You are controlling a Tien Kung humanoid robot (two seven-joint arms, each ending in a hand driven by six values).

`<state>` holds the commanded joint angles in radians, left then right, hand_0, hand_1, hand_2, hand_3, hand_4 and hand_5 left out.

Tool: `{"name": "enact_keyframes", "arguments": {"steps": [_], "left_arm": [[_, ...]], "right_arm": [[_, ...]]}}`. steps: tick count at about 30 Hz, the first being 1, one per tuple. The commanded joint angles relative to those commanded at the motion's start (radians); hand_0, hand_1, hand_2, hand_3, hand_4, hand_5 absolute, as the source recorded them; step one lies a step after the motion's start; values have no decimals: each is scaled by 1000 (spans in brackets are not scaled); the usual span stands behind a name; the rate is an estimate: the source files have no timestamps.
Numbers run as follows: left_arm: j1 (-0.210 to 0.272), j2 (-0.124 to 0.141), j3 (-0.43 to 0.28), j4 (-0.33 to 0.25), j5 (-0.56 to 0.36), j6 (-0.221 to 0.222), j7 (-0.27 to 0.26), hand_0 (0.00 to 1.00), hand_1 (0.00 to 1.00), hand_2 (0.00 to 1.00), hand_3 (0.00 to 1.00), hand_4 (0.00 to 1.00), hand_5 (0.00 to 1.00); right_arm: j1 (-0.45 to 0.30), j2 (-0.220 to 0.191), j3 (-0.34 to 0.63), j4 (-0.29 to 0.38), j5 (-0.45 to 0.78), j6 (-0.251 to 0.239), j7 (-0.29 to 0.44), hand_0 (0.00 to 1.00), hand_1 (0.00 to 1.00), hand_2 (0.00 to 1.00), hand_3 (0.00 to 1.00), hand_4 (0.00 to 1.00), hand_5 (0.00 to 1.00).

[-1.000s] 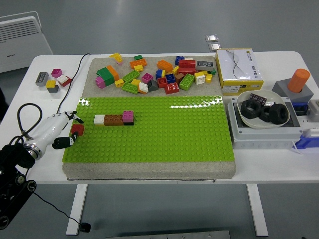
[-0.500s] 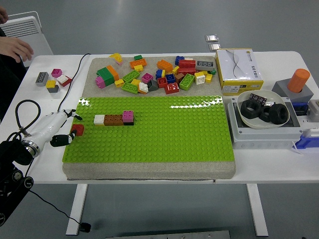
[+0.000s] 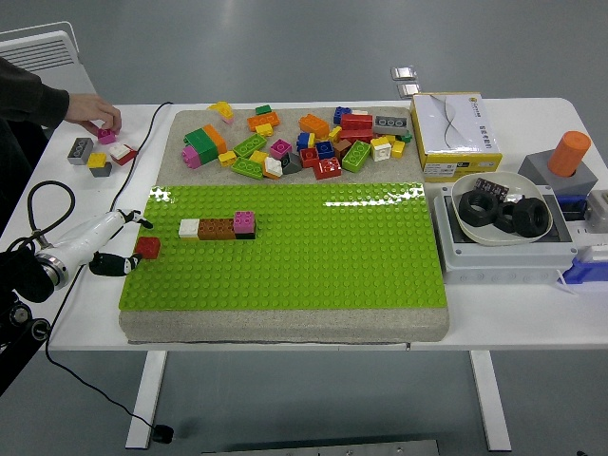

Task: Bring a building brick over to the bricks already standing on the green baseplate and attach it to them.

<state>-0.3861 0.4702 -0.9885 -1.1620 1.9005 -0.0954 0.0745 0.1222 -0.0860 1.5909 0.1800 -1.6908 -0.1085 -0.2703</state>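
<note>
Left robot hand (image 3: 112, 243): white and black, five fingers, at the left edge of the flat green studded plastic baseplate (image 3: 313, 256). Fingers loosely spread; they grip nothing. Dark thumb tip lies just left of the small red square plastic brick (image 3: 147, 247); contact cannot be confirmed. Right robot hand not in view.

Red brick sits on the baseplate at its left border, apart from the standing row of bricks (image 3: 218, 227). The row reads, left to right from the baseplate's left side: white, brown, then pink stacked on black. The row is further in from the left edge and slightly toward the far side.

Handling judgement: the red brick is rigid moulded plastic, light, smooth-sided, so likely to slip or twist under a loose pinch. Not fragile. Best hold: thumb and forefinger on two opposite side walls, leaving studs and underside free. Joining needs it level, aligned with the studs beside the white end of the row, then a firm downward press.

A heap of loose mixed-colour bricks (image 3: 304, 142) lies beyond the baseplate's far edge. A person's hand (image 3: 95, 112) touches small bricks on the white counter (image 3: 85, 190), beyond the baseplate's far-left corner.
</note>
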Motion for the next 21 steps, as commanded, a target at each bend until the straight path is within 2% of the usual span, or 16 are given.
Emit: {"name": "enact_keyframes", "arguments": {"steps": [15,16,21], "left_arm": [[-33,-11,29,40,-19,-6,3,958,962,968,757,639,2],[-34,-13,29,44,-19,-5,2,962,965,963,656,583,2],[-33,-17,26,53,-18,-3,2,962,965,963,656,583,2]], "right_arm": [[9,-4,34,0,-38,5,0,521,568,756,846,934,998],[9,-5,36,0,-40,5,0,521,566,756,846,935,998],[10,-5,41,0,-45,6,0,521,566,756,846,935,998]]}}
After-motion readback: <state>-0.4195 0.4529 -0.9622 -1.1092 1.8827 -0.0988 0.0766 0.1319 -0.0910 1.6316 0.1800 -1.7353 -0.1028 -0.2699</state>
